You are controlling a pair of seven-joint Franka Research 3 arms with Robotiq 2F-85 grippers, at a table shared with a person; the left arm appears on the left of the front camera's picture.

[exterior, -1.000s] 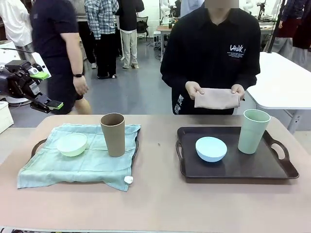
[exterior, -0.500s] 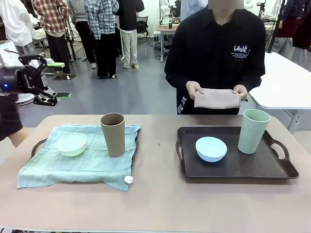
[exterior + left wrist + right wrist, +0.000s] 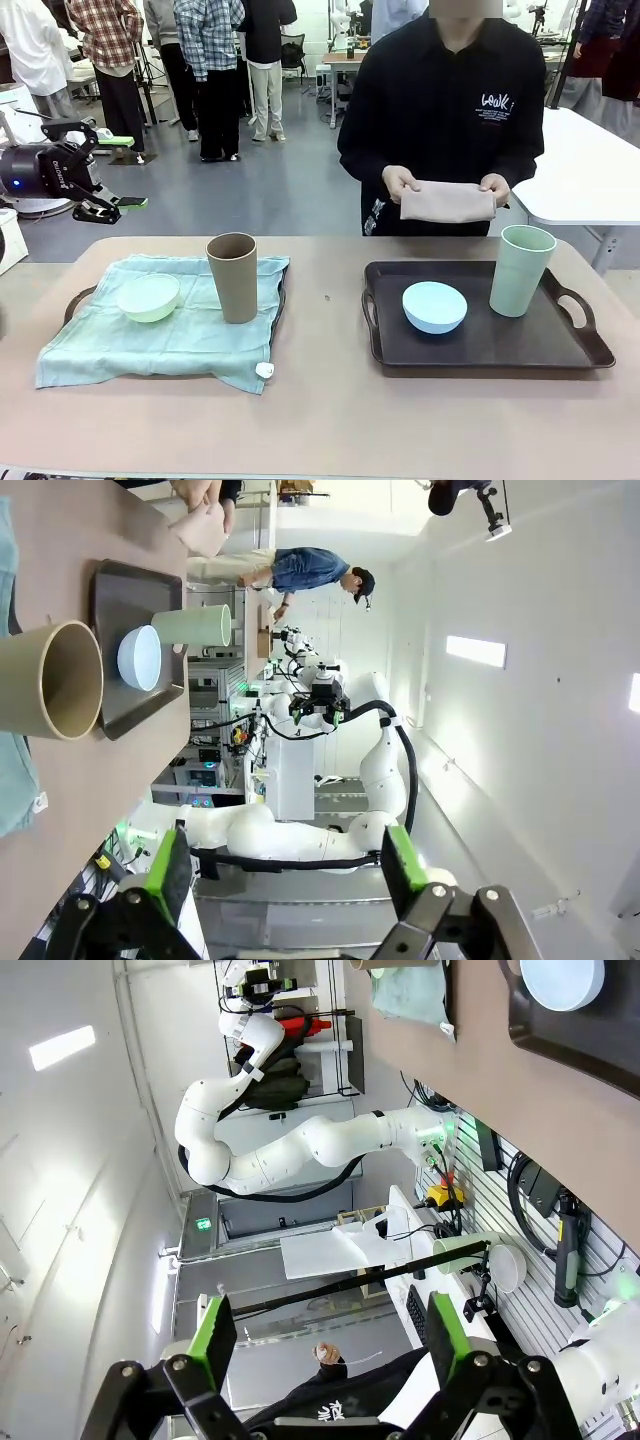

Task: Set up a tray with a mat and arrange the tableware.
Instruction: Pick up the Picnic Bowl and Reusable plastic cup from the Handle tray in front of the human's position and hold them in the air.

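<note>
- The pale green bowl (image 3: pixel 148 297) and the upright brown cup (image 3: pixel 232 277) stand on a rumpled pale green mat (image 3: pixel 160 340) at the left of the surface (image 3: pixel 330 410).
- That mat covers most of the left tray (image 3: pixel 76 300); just a handle and a dark edge show.
- The light blue bowl (image 3: pixel 434 306) and the tall pale green cup (image 3: pixel 522 270) stand on the bare, dark right tray (image 3: pixel 480 352).
- The person's hands (image 3: pixel 398 184) hold a folded beige mat (image 3: pixel 447 203) beyond the far edge.
- The left claw (image 3: pixel 118 172) hangs released, off the surface's left end.
- The right claw (image 3: pixel 328 1338) is released too; its wrist view cuts off the blue bowl at the top.
</note>
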